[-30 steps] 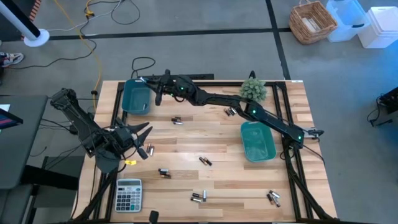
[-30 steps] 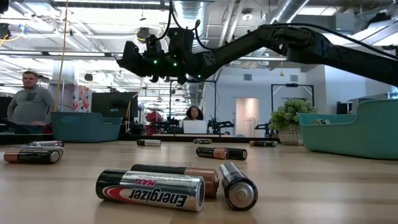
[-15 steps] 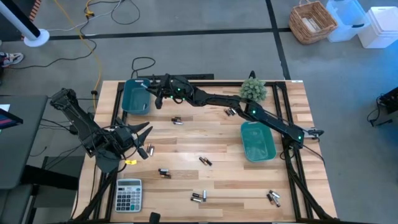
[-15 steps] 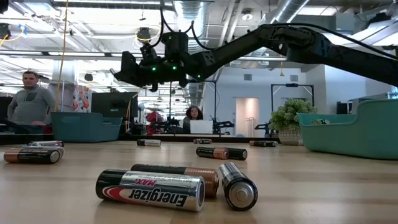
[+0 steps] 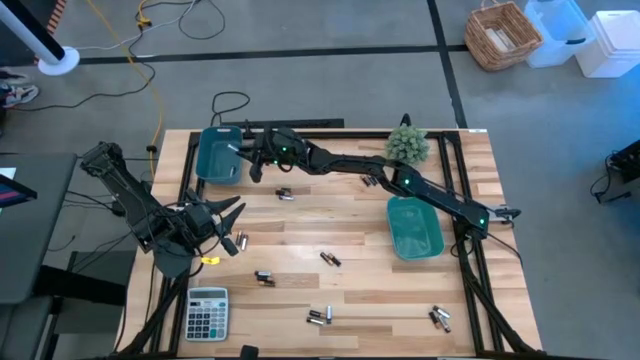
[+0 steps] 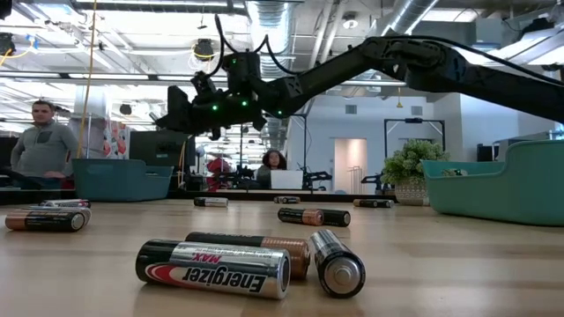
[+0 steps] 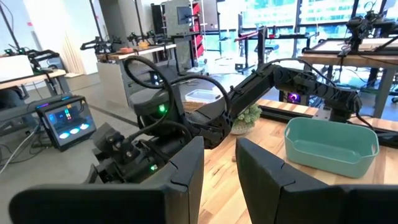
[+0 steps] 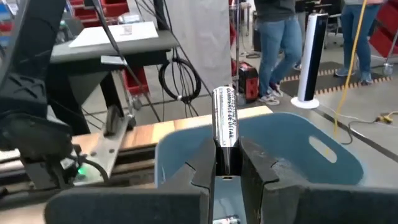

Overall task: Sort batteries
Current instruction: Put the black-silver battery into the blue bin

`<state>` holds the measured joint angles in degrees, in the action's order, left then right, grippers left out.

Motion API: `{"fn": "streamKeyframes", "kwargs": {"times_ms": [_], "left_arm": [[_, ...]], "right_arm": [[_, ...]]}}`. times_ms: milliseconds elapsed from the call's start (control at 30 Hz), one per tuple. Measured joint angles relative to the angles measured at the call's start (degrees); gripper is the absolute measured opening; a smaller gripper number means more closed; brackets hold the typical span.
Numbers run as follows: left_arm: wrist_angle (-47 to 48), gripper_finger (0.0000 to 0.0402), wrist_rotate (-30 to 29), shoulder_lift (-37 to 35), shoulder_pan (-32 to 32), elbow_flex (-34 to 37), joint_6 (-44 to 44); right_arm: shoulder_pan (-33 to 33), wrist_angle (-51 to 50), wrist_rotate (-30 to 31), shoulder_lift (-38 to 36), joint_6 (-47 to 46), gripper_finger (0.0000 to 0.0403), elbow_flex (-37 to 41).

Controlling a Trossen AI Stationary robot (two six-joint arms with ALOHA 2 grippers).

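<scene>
My right gripper [image 5: 238,150] reaches across the far side of the table and hovers over the blue bin [image 5: 219,157] at the far left corner. It is shut on a silver battery [image 8: 225,115]. Loose batteries lie about the table, among them a pair [image 5: 284,193] near the blue bin, one [image 5: 329,259] mid-table and a cluster [image 6: 216,267] at the near edge. My left gripper [image 5: 236,222] waits open at the table's left side, nothing between its fingers [image 7: 186,168]. My right gripper pinches one end of the battery between its two fingers. The fingers come in level from the table's right side and point along the battery. The battery lies roughly level, sticking out ahead of the fingers, clear of the bin.
A teal bin [image 5: 414,226] stands at the table's right and a small green plant [image 5: 407,143] at the far edge. A grey calculator [image 5: 207,313] lies at the near left corner. People show in the room beyond the table.
My right gripper has moved a little down, over the blue bin, tipping its fingers from slightly raised to level. The battery has stayed in its hold.
</scene>
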<state>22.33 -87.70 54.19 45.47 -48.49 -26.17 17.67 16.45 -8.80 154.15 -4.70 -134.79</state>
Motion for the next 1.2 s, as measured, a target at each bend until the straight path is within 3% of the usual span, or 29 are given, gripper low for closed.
{"fn": "streamKeyframes", "kwargs": {"times_ms": [667,1200], "left_arm": [[-0.17,0.0089,0.02,0.0,0.0,0.0,0.0],[-0.35,0.0089,0.0,0.0,0.0,0.0,0.0]], "right_arm": [[0.85,9.14,-0.11,-0.02,-0.69,0.0056,0.07],[-0.01,0.33,1.15,-0.02,0.16,0.0056,0.09]]}}
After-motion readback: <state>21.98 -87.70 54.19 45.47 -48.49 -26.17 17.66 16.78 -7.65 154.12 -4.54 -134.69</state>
